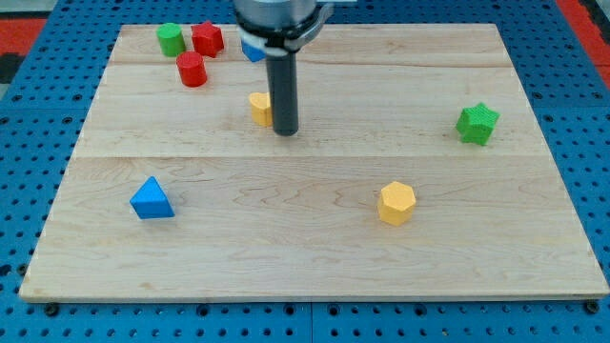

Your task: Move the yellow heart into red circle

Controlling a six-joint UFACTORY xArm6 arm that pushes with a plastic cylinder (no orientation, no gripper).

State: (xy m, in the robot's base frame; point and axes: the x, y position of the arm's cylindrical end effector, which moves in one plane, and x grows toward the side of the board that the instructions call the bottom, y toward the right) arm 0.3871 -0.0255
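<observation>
Camera view: my tip [285, 131] planted upper centre of frame, against right side of yellow heart [259, 108], which rod partly hides. No pincer on this rig, so no open or closed state to tell. Placement looks deliberate: red circle [192, 70] sits up-left of heart, so shove from right would drive heart that way. Red block [208, 39] and green block [172, 39] crowd target at upper left; blue block [252, 50] half hidden behind arm. Blue triangle [152, 199], yellow hexagon [396, 203], green star [477, 124] lie well apart on bench [315, 272].

Dark grey round housing up top, straight dark cylindrical rod below, ending at my tip [285, 131].
</observation>
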